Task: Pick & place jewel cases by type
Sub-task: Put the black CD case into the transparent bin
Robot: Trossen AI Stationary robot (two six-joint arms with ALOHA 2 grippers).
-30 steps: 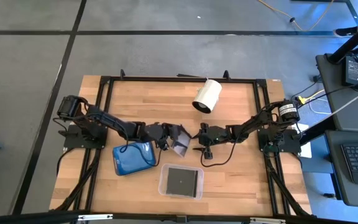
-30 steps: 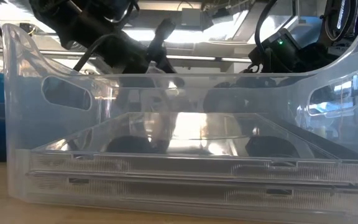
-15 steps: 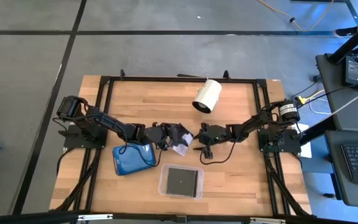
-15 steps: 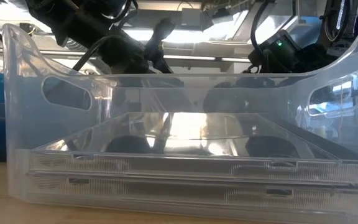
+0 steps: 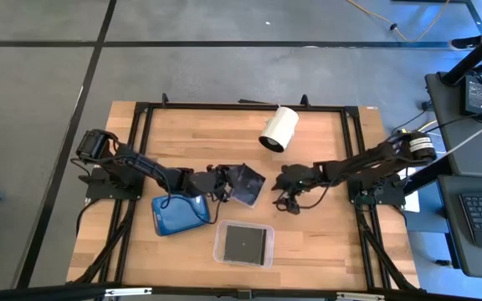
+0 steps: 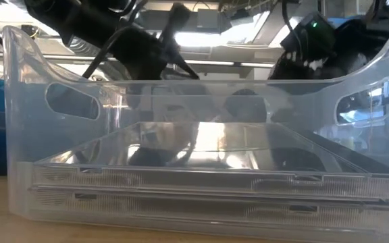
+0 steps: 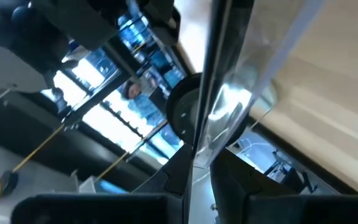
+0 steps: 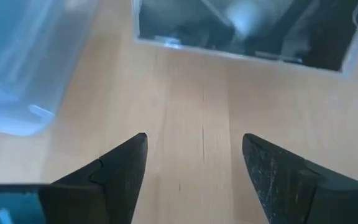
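Left pincer [image 5: 224, 186], mid-tabletop, is clamped narrow on the edge of a dark jewel case [image 5: 246, 182]. In the left wrist view the case [image 7: 229, 93] runs edge-on straight out from between the fingers [image 7: 160, 186], so its flat plane is in line with the pincer's axis. From above the case is tilted, one corner toward the white cylinder [image 5: 279, 128], and appears lifted off the wood, though I cannot confirm the gap.

Right pincer [image 5: 289, 197] sits just beside the case on its far side from the left pincer, jaws wide and holding nothing; its wrist view shows bare tabletop [image 8: 191, 124] between the fingers [image 8: 117, 171].

Key relation: the held case lies between the two pincers, gripped only by the left. The clear tray [image 5: 243, 243], with a dark case [image 5: 244, 242] already in it, lies toward the front edge from the held case, roughly below it in the overhead view. The blue tray [image 5: 181, 212] lies nearer, under the left forearm.

Judgement: a dark case should go with the dark one, so the next move is probably a short carry toward the front edge to the clear tray. The left arm is the nearer and already has it. The case must be levelled before release, or a corner could catch the tray wall [image 6: 19, 121].
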